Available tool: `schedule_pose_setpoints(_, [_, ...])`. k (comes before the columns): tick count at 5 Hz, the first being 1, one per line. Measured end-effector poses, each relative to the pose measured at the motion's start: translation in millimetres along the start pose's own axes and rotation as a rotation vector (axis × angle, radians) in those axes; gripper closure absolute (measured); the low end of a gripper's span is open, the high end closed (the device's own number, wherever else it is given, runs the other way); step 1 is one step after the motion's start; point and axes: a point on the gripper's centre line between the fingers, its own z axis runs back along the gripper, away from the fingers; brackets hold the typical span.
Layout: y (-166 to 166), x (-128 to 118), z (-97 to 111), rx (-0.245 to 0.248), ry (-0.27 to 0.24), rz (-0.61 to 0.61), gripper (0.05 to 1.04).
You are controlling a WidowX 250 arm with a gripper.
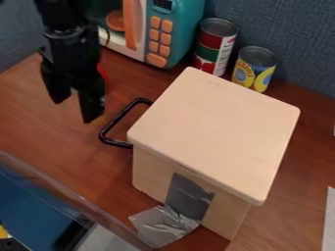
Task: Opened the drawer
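I count one wooden box [216,127] on one bench [72,162], with one black handle [118,125] at its side. Beyond the box I see two cans, one red and green [212,46], one yellow [254,68], and one toy microwave [180,29]. Right of the box, one white sheet [329,220].

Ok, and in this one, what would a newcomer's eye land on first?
Most likely the pale wooden box, its broad top the biggest plain shape, right of centre, with a black handle sticking out on its left. Next, the dark gripper at upper left, open and apart from the handle. Then the teal and orange toy microwave at the top, behind the box.
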Motion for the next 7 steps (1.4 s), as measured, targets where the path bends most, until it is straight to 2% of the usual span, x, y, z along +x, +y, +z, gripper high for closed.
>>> schedule_pose_setpoints(1, [-6.6,9.4,-10.8,-0.024,-0.026,0.032,0.084])
schedule_pose_setpoints(3, [-21.7,34.7,-19.2,-0.053,-0.06,0.059,0.084])
schedule_pose_setpoints(4, [-26.6,43.7,-22.9,-0.048,-0.061,0.058,0.084])
schedule_pose_setpoints(6, [-28.4,41.5,-44.8,-0.012,-0.015,0.061,0.122])
schedule_pose_setpoints(7, [-26.5,29.9,-52.1,0.014,0.007,0.054,0.404])
